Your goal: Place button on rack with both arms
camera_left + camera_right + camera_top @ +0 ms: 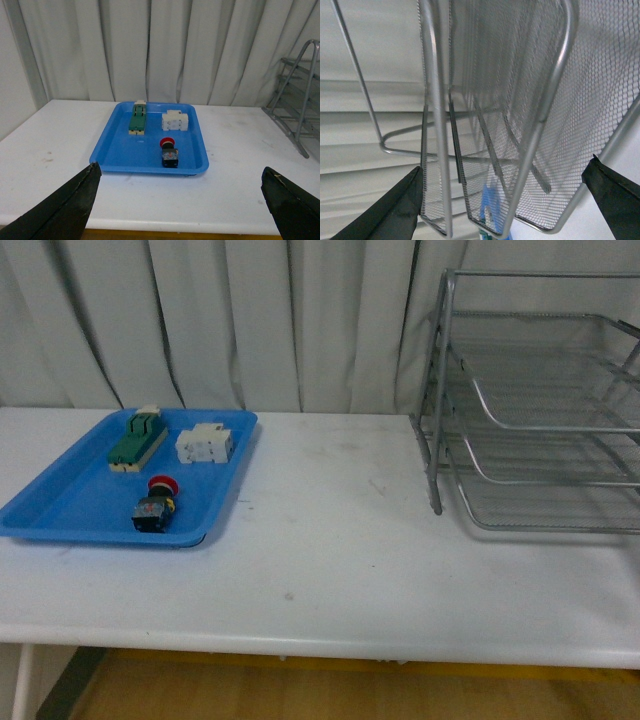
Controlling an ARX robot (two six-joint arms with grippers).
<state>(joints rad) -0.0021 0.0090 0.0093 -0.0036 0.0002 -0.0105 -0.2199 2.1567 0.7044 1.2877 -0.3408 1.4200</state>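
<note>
The button point(156, 505), with a red cap, yellow collar and dark body, lies on its side in the near part of the blue tray point(60, 510). It also shows in the left wrist view point(169, 151). The silver wire-mesh rack point(540, 410) stands at the right of the table. My left gripper point(182, 200) is open and empty, well back from the tray, over the table's front edge. My right gripper point(502, 200) is open and empty, close against the rack point(520, 115), whose mesh trays fill that view. Neither arm shows in the front view.
A green-and-cream flat block point(138, 440) and a white blocky component point(205, 444) lie in the far part of the blue tray. The white table point(330, 540) runs between tray and rack. Grey curtains hang behind.
</note>
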